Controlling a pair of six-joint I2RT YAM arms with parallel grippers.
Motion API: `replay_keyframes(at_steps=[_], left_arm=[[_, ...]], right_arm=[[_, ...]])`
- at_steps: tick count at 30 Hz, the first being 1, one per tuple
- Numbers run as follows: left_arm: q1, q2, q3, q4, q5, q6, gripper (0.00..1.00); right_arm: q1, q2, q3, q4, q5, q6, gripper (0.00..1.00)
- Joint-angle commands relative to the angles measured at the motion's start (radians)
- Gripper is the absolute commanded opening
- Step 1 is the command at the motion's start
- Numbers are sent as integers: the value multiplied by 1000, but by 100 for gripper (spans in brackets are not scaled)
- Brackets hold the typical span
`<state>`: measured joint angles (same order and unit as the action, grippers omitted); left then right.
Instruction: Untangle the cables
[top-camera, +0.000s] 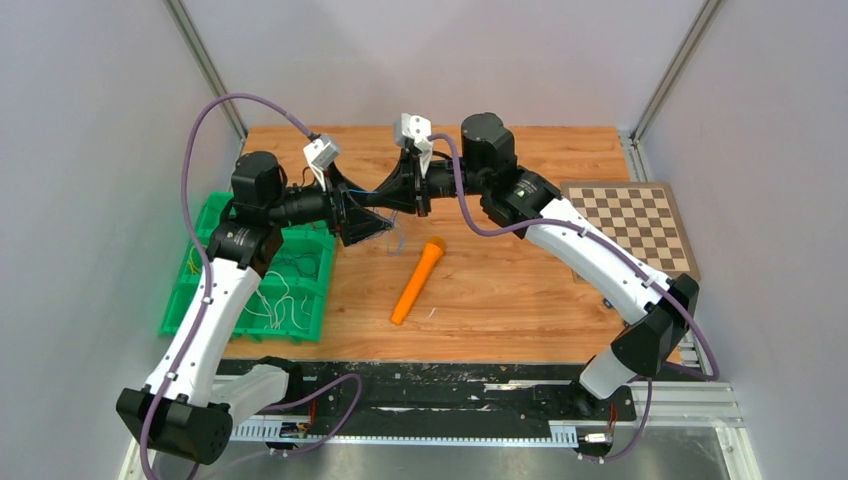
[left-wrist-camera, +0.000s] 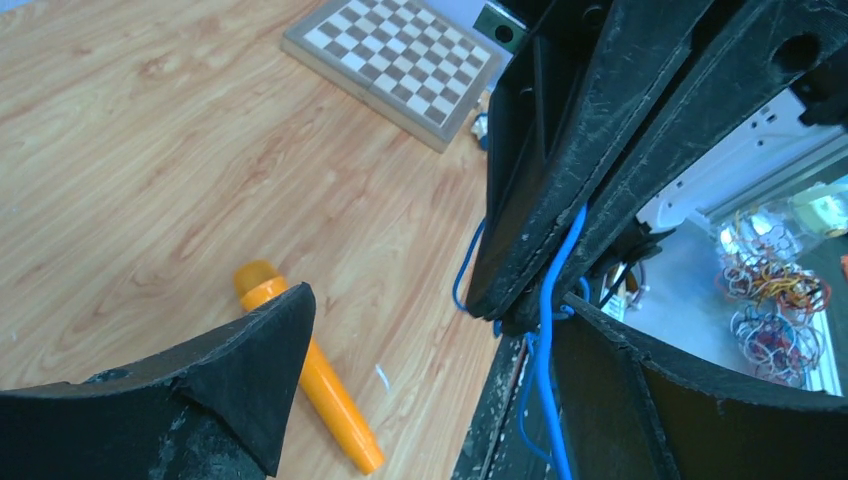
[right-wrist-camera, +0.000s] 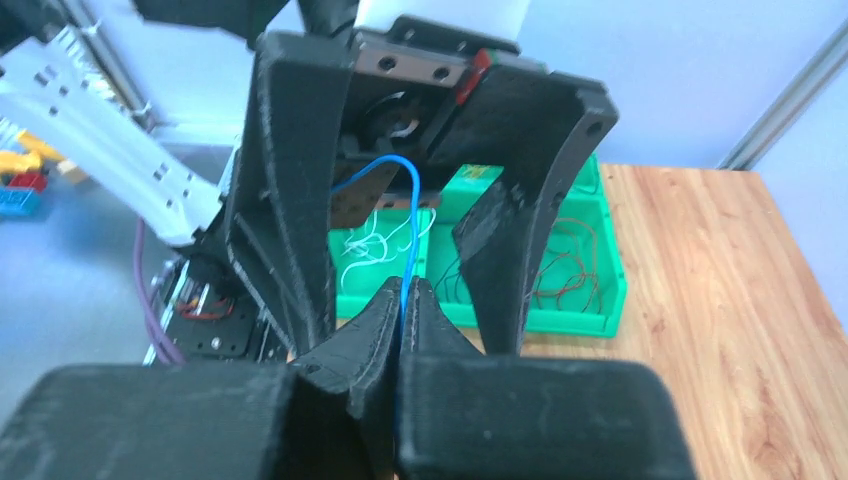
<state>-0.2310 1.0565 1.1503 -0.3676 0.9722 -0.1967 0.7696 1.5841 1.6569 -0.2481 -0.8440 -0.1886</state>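
**Right hand (right-wrist-camera: 405, 295) pinching blue cable (right-wrist-camera: 412, 215), left hand (left-wrist-camera: 437, 295) spread**

Pressed together at the fingertips, with the blue cable caught between them. Above the pinch, in the right wrist view, a thin arc of that cable rising toward the palm of the left hand. In the left wrist view, a loose run of it down along the right hand's black fingers (left-wrist-camera: 600, 130) and off the bottom edge.

Facing it head-on, the left hand, wide apart, one finger to either side of the closed tips. Contact between the cable and the left hand: cannot tell.

Both raised above the tabletop (top-camera: 520, 300), toward its far middle. Near them, toward the front, an orange marker (top-camera: 418, 280) flat on the wood, slanted, thick end away.

At the left edge, a green bin (top-camera: 200, 290) with more of the tangle. White cables (top-camera: 275, 300), curly, in one compartment; dark reddish cables (right-wrist-camera: 570, 270) in the one beside it.

At the right edge, well apart from all this, a chessboard (top-camera: 630, 225) lying flat.
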Motion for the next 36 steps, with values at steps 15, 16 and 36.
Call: replay_keyframes(at_steps=[15, 16, 36], left_arm=[[-22, -23, -98, 345, -35, -349, 73], [-16, -26, -93, 337, -40, -341, 57], [447, -100, 171, -666, -343, 419, 0]], right_arm=[[40, 57, 30, 355, 200, 477, 0], [39, 53, 23, 356, 207, 482, 0], [-61, -110, -266, 100, 157, 108, 95]])
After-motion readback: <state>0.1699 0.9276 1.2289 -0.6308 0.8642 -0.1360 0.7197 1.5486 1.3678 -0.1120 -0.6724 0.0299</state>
